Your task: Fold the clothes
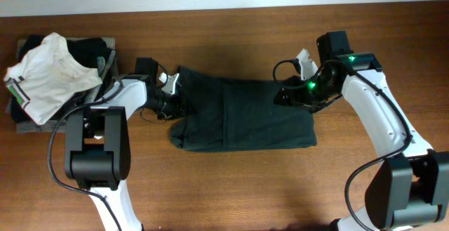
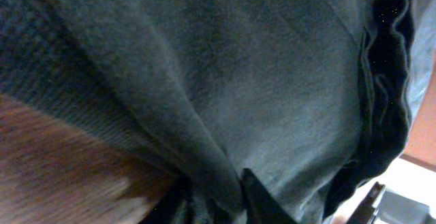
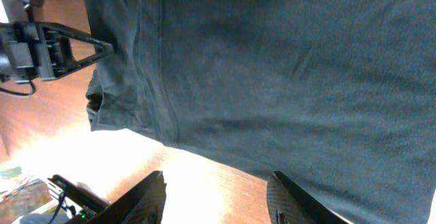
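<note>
A dark green garment (image 1: pixel 238 115) lies folded on the wooden table in the overhead view. My left gripper (image 1: pixel 170 99) sits at its left edge and is closing on a fold of the cloth; the left wrist view shows the fabric (image 2: pixel 225 88) between the still-open fingers (image 2: pixel 216 200). My right gripper (image 1: pixel 284 94) hovers over the garment's top right edge. In the right wrist view its fingers (image 3: pixel 218 197) are partly open and empty, above bare table beside the garment's edge (image 3: pixel 272 67).
A pile of clothes with a white shirt (image 1: pixel 45 76) on top of dark items sits at the far left of the table (image 1: pixel 231 182). The table's back edge meets a white wall.
</note>
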Robot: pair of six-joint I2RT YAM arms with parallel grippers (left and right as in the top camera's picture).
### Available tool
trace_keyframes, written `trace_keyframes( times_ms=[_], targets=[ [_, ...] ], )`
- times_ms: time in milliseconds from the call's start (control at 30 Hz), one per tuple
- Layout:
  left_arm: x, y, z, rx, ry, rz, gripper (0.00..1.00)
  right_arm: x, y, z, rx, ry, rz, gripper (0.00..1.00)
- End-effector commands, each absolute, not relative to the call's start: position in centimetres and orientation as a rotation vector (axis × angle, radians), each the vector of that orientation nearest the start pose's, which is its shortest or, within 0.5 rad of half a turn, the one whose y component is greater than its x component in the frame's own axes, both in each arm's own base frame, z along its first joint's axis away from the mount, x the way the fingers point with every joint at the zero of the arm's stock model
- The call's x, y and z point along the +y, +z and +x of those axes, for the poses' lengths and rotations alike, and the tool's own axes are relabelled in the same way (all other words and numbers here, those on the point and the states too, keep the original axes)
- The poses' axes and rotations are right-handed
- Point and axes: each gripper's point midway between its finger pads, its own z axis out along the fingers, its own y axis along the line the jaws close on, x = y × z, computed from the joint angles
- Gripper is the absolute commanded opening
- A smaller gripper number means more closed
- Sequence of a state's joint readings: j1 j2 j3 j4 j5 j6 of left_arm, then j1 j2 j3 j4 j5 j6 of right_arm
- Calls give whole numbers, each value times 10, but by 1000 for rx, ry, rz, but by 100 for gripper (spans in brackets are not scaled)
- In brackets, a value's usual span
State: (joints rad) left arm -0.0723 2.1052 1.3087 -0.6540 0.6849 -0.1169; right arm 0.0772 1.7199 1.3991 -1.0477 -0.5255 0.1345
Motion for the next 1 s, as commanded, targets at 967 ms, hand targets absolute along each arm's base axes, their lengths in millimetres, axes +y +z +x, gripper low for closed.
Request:
trace_keyframes(
  times_ms=[967],
  targets=[
    [-325, 79, 325, 3006, -471, 774, 22, 57, 128, 340, 2977, 475, 238, 64]
  ],
)
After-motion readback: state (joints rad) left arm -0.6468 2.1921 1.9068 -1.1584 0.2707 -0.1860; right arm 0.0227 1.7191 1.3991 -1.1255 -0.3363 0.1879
